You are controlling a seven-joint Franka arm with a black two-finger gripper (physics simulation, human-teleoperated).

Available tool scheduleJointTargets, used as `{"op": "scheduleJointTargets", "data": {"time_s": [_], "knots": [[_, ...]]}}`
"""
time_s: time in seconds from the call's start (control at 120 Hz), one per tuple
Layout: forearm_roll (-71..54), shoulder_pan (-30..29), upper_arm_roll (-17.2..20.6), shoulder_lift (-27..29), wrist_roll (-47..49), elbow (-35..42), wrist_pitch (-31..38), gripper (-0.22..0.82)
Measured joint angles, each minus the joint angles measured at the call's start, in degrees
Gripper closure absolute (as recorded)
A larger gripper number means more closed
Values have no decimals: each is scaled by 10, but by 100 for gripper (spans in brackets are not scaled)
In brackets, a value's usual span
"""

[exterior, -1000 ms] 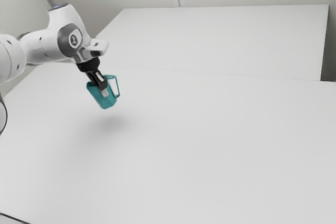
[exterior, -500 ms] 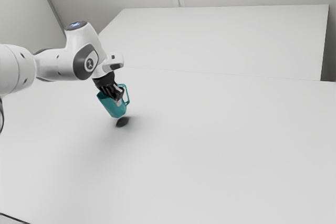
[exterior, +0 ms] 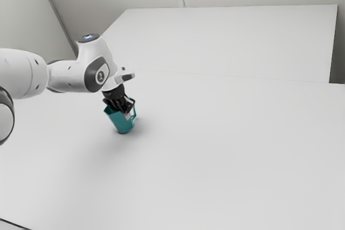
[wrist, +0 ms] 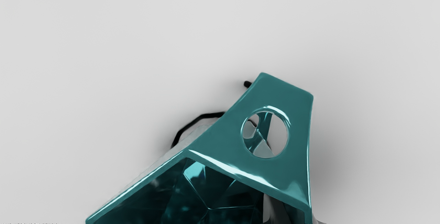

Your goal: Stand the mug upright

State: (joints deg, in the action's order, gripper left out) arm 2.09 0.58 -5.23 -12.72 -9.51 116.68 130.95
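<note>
Lower than in the earlier frame, the teal mug (exterior: 122, 124) has come down with the hand (exterior: 127, 114) to the tabletop (exterior: 215, 160), its shadow now meeting its base. Whether the base touches, I cannot tell. It sits toward the exterior view's left, in from the tabletop's far edge, tilted, mouth leaning to that view's left, handle (exterior: 135, 113) on the other side. A small emblem (exterior: 100, 76) marks the arm (exterior: 67, 76), too small to read. The hand is clamped on the mug's wall: in the wrist view one finger (wrist: 274, 210) reaches inside the mouth. The picture's edge cuts off the mug there; its inside is dark, and a black curved line (wrist: 202, 116) beside it is hard to identify.
</note>
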Motion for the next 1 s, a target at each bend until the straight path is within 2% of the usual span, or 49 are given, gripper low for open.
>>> {"op": "scheduleJointTargets", "data": {"time_s": [0.075,0.267,0.425,0.667,1.0], "knots": [[1,0,0,-2,9,0,0,74],[5,0,11,4,23,0,0,35],[-1,0,12,22,30,-2,-8,17],[-11,-1,13,62,32,-23,-46,5],[-3,-9,12,40,20,-231,-213,1]]}}
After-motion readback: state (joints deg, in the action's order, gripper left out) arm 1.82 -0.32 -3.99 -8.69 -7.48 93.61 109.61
